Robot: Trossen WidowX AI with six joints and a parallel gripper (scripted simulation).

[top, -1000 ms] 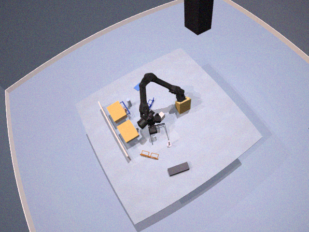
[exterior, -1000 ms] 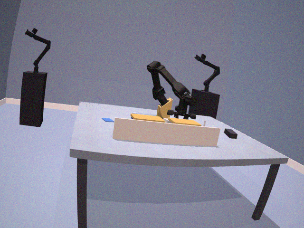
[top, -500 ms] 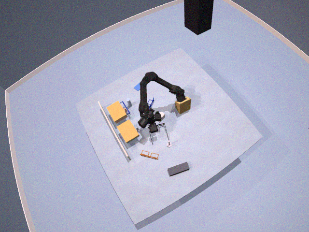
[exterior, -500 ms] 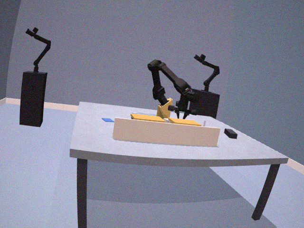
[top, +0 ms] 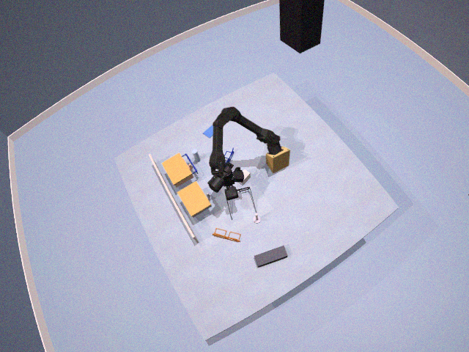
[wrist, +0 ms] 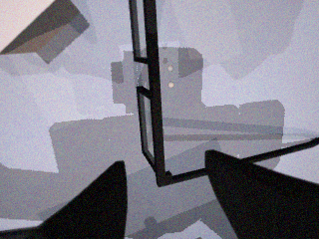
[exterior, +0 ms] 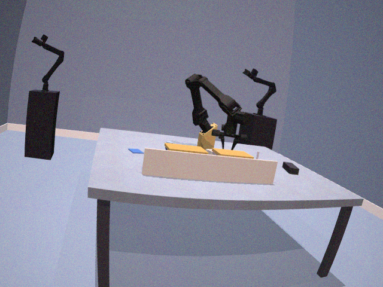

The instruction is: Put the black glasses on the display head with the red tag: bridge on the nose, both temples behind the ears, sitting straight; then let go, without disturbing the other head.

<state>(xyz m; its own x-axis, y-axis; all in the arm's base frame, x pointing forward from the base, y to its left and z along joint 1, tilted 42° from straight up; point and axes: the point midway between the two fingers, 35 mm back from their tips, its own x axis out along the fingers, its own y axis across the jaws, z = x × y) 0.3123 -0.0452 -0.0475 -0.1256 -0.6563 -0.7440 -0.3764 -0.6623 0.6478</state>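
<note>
The black glasses (top: 244, 188) (wrist: 154, 75) have their temples spread toward the front in the top view. My gripper (exterior: 228, 148) (wrist: 165, 163) points down with its fingers apart, open. The glasses' front bar and one hinge show between and beyond the fingertips in the wrist view; one temple passes behind the right finger, and no grip on it shows. Two yellow-topped display stands (top: 176, 169) (top: 193, 199) (exterior: 186, 148) (exterior: 232, 153) are beside my gripper; their heads are mostly hidden. I cannot see the red tag. Blue glasses (top: 192, 165) are at the farther stand.
A long pale board (top: 173, 199) (exterior: 208, 167) stands left of the stands in the top view. Orange glasses (top: 226, 237), a dark block (top: 270, 256) (exterior: 290, 168), a small pink-white stand (top: 256, 219), more blue glasses (top: 232, 152), a white block (top: 245, 176) and a yellow box (top: 278, 162) (exterior: 205, 142) are around.
</note>
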